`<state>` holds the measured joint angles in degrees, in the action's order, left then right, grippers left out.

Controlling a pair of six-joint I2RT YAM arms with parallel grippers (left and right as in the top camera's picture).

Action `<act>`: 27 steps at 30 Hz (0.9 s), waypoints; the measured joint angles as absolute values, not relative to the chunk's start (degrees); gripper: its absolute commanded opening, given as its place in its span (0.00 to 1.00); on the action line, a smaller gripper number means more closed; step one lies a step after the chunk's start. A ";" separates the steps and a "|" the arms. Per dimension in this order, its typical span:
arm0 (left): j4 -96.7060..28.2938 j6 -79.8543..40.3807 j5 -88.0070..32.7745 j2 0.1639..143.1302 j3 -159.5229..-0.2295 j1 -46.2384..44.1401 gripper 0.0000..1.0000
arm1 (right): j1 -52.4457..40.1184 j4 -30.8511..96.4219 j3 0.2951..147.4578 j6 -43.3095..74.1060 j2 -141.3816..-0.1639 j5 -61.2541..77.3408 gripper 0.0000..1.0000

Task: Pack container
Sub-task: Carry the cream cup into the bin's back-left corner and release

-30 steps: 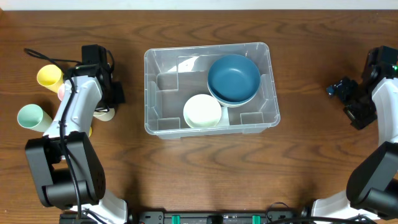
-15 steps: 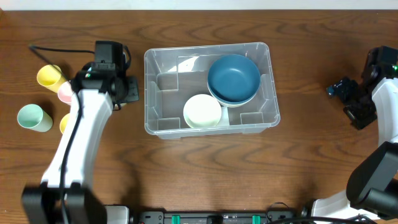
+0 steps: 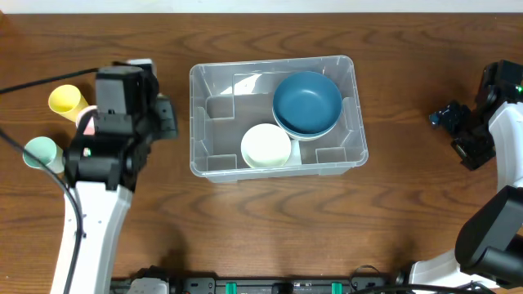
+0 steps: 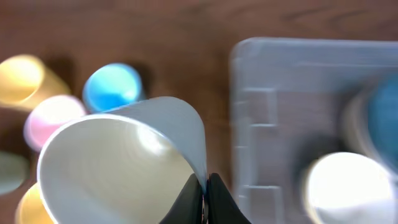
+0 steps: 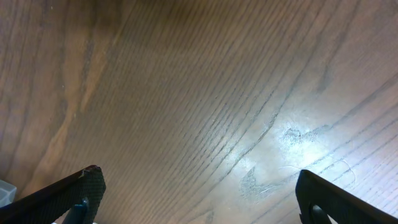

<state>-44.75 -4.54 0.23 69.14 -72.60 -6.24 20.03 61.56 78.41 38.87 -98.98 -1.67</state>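
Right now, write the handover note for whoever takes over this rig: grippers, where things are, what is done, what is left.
Left gripper: shut on the rim of a pale cup, left of the container, not yet over it.
Right gripper: open, holding nothing, over bare table at the far right.
Container: mid-table, holding a blue bowl and a white bowl.
Done: both bowls are in.
Left: put in the held cup, then probably the loose ones on the table at left: two yellow cups, mint cup, pink cup, blue cup.
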 measured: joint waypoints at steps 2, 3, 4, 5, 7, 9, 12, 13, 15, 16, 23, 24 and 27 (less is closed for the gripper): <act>-43.40 -4.51 -0.99 67.99 -72.60 -8.75 0.06 | 20.03 61.56 78.41 38.87 -98.98 -1.67 0.99; -42.81 -4.49 -1.39 67.70 -72.60 -9.96 0.06 | 20.03 61.56 78.41 38.87 -98.98 -1.67 0.99; -42.26 -4.47 -1.74 67.66 -72.60 -11.29 0.06 | 20.03 61.56 78.41 38.87 -98.98 -1.67 0.99; -41.69 -4.43 -1.96 67.70 -72.60 -12.38 0.06 | 20.03 61.58 78.41 38.87 -98.98 -1.69 0.99; -40.36 -4.10 -2.52 68.18 -72.60 -14.61 0.06 | 20.03 61.54 78.41 38.87 -98.98 -1.67 0.99; -39.07 -3.99 -2.87 69.23 -72.60 -16.58 0.06 | 20.03 61.56 78.41 38.87 -98.98 -1.69 0.99; -37.17 -3.60 -3.05 71.83 -72.60 -18.22 0.06 | 20.03 61.56 78.41 38.87 -98.98 -1.67 0.99; -36.45 -3.36 -3.05 73.06 -72.60 -18.55 0.06 | 20.03 61.56 78.41 38.87 -98.98 -1.67 0.99; -35.03 -3.03 -3.05 75.57 -72.60 -19.00 0.06 | 20.03 61.58 78.41 38.87 -98.98 -1.67 0.99; -34.26 -2.90 -3.07 76.95 -72.60 -19.20 0.06 | 20.03 61.56 78.41 38.87 -98.98 -1.67 0.99; -27.53 -1.10 -1.48 86.15 -72.60 -19.73 0.06 | 20.03 61.54 78.41 38.87 -98.98 -1.69 0.99; -26.50 -0.99 -0.73 87.53 -72.60 -19.73 0.06 | 20.03 61.54 78.41 38.87 -98.98 -1.69 0.99; -24.73 -0.71 1.61 91.09 -72.60 -19.73 0.06 | 20.03 61.54 78.41 38.87 -98.98 -1.67 0.99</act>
<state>-24.73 -0.71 1.61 91.09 -72.60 -19.73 20.03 61.54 78.41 38.87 -98.98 -1.67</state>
